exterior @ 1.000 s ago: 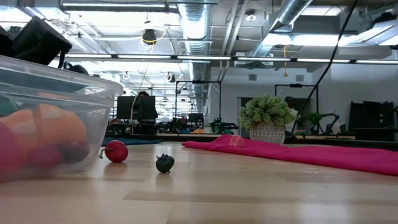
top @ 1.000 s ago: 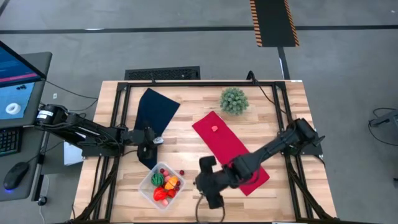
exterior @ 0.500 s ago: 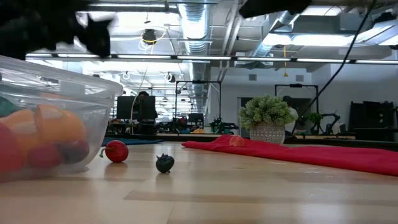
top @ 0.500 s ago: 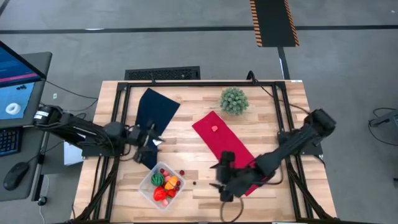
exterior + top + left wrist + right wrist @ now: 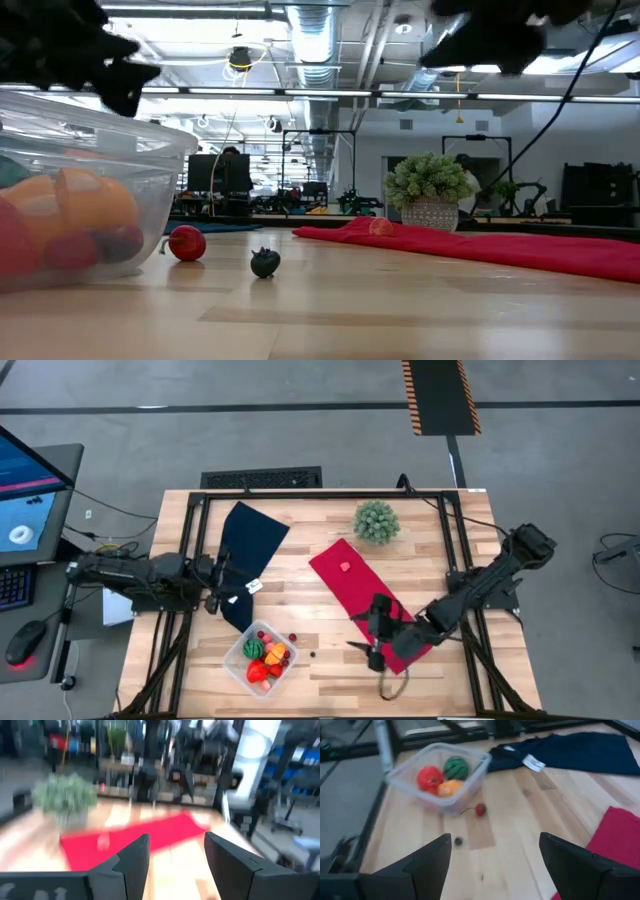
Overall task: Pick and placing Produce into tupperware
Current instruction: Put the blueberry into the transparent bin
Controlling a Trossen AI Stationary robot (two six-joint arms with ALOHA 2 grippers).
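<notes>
The box (image 5: 262,660) already holds several toy fruits; a cherry (image 5: 293,637), a dark berry (image 5: 313,654) and a piece on the red cloth (image 5: 345,567) remain. Both jaws are parted, empty.

You see a clear tupperware (image 5: 436,774) holding a red piece (image 5: 429,778), an orange piece (image 5: 448,788) and a green, dark-striped one (image 5: 455,768). Just ahead of your right tool (image 5: 492,865), black-fingered, lie a red cherry (image 5: 480,809) and a dark berry (image 5: 458,840) on the pale wooden worktop (image 5: 520,820). A navy cloth (image 5: 570,750) lies beyond, a red cloth (image 5: 620,835) beside.
</notes>
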